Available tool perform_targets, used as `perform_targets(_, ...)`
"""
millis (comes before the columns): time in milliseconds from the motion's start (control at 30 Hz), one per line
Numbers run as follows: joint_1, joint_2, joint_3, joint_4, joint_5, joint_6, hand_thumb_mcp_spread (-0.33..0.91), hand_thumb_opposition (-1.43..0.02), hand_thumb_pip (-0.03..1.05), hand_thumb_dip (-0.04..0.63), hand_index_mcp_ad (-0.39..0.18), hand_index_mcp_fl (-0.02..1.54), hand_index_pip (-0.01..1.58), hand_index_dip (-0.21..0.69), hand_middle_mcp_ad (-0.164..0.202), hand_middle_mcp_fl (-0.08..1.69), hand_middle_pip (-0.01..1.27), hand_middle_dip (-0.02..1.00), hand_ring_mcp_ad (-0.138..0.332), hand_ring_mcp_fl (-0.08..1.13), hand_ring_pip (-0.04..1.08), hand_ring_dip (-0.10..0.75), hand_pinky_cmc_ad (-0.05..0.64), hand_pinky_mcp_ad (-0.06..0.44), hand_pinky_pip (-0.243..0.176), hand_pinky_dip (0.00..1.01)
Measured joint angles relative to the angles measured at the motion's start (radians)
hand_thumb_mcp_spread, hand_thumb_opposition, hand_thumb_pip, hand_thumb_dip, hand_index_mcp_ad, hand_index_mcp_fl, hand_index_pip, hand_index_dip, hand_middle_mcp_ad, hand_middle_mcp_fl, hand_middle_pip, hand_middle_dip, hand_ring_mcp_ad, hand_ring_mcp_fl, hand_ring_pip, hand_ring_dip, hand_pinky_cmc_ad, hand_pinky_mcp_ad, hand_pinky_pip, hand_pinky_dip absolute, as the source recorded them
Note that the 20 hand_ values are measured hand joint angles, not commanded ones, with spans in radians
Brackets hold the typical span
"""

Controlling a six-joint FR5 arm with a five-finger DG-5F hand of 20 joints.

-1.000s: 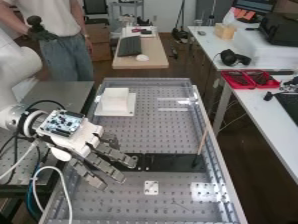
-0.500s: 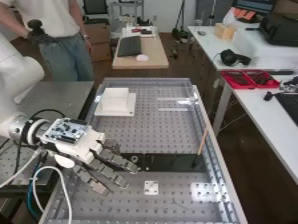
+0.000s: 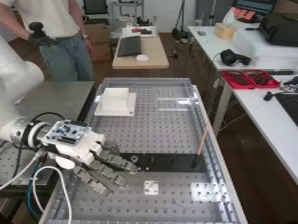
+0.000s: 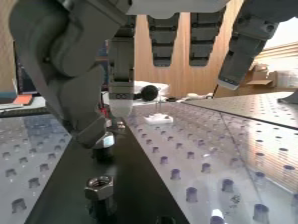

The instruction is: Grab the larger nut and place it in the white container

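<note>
Wrist view: 2 hex nuts sit on dark posts.

- Gleaming as bright, smooth metal at the near hex nut
- Glinting in the same metallic way at the farther nut
- Looking like matt, smooth plastic along the dark grey fingers of the hand
- Looking like smooth, dull white plastic at the container
- Showing a satin, faintly reflecting finish on the black strip
- Shining glossily between the holes of the perforated plate
- Showing smooth, pale wood on the slim stick
- Reflecting like glossy plastic at the red trays
- Appearing wood-grained on the upright panelling
- Looking like dull brown cardboard at the box
</note>
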Motion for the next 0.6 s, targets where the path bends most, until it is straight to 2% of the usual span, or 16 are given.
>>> perform_targets(167, -0.004, -0.013, 0.010, 0.006, -0.013, -0.003, 0.34, -0.88, 0.72, 0.175, -0.152, 0.00, 1.56, 0.126, 0.075, 0.01, 0.13, 0.20, 0.185, 0.00, 0.18, 0.120, 0.379, 0.309, -0.105, 0.62)
perform_targets(200, -0.004, -0.015, 0.011, 0.008, -0.014, -0.004, 0.34, -0.88, 0.72, 0.171, -0.152, 0.00, 1.56, 0.126, 0.075, 0.01, 0.13, 0.20, 0.178, 0.00, 0.18, 0.120, 0.384, 0.312, -0.105, 0.62)
perform_targets(267, -0.005, -0.020, 0.015, 0.015, -0.019, -0.004, 0.34, -0.88, 0.72, 0.171, -0.152, 0.00, 1.56, 0.126, 0.075, 0.01, 0.13, 0.20, 0.176, 0.00, 0.18, 0.120, 0.349, 0.314, -0.105, 0.62)
perform_targets(600, -0.009, -0.030, 0.023, 0.014, -0.037, -0.003, 0.35, -0.87, 0.73, 0.183, -0.150, 0.04, 1.56, 0.126, 0.075, 0.01, 0.13, 0.20, 0.176, 0.00, 0.19, 0.108, 0.346, 0.304, -0.105, 0.62)
